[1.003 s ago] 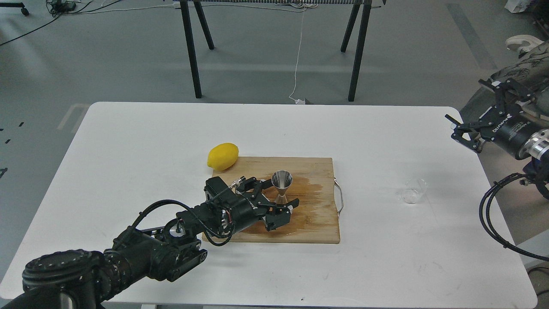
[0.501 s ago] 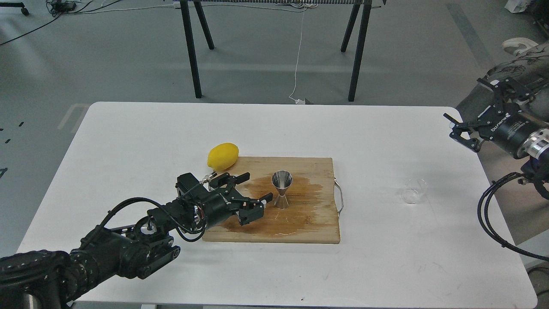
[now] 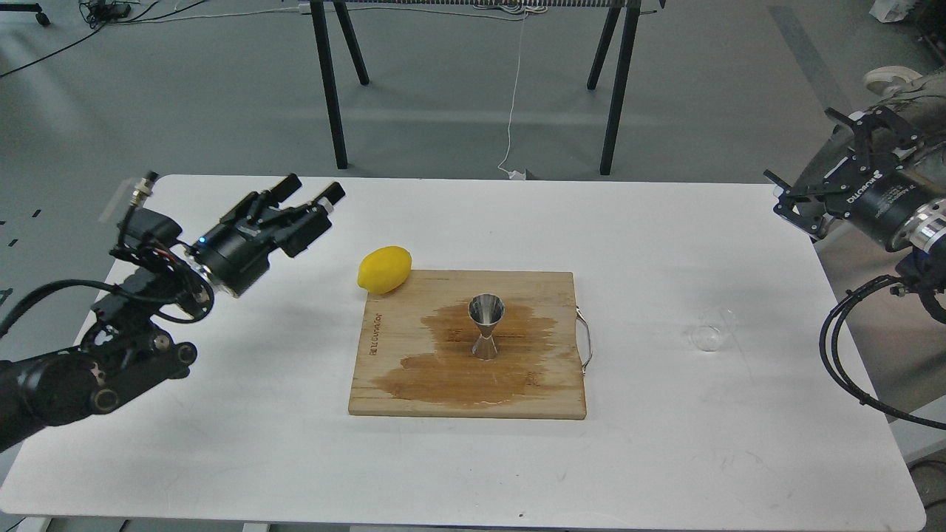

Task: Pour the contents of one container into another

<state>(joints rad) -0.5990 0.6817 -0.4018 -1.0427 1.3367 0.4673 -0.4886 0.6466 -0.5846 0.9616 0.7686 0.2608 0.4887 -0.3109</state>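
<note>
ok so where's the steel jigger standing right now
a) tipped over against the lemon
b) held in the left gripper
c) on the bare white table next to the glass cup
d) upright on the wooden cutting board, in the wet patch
d: the jigger stands upright on the cutting board inside the dark wet stain, apart from the lemon, the glass cup and the left gripper.

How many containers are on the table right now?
2. The steel jigger stands upright on the wet cutting board; the clear glass cup sits on the bare table to the board's right. Nothing appears to hide another.
</note>
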